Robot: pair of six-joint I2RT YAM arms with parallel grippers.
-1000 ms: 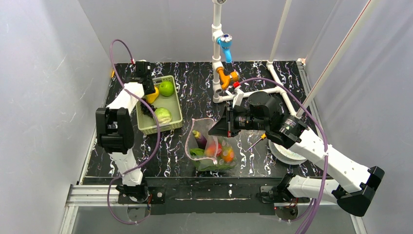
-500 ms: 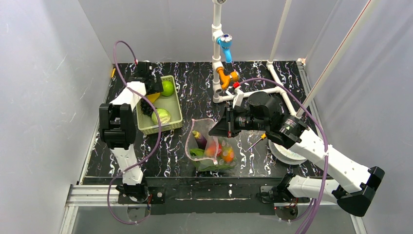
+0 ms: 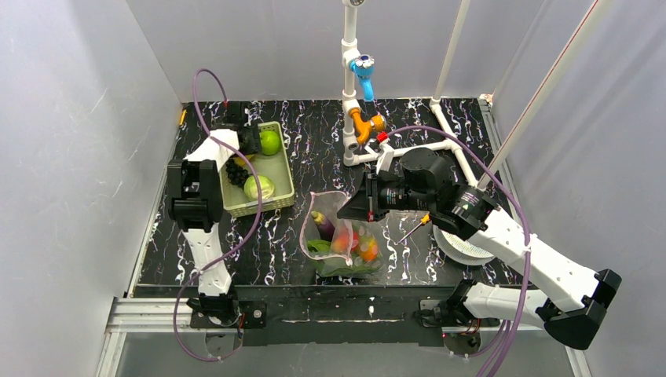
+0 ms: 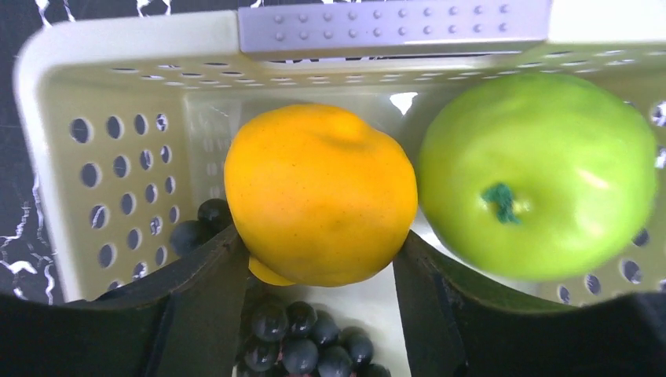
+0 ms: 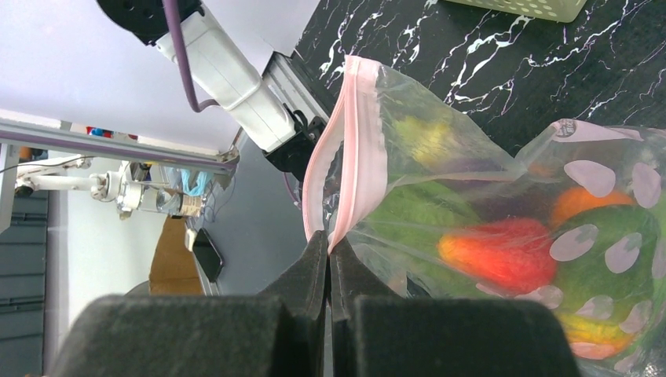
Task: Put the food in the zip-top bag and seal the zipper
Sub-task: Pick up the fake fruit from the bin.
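Left pincer (image 4: 318, 271) is closed around a yellow-orange fruit (image 4: 320, 192) inside the slotted basket (image 3: 276, 166) at ten o'clock on the desk (image 3: 314, 141). The right wrist view shows the right pincer (image 5: 328, 251) pinching the pink zipper (image 5: 353, 149) of the zip-top bag (image 3: 339, 236), centre-desk.

Black, white-veined marble-pattern counter (image 3: 314, 141). Plain pale grey walls (image 3: 78, 118) on three sides. White pipe frame (image 3: 349, 86) at back. Aluminium rail (image 3: 157, 314) along near edge.
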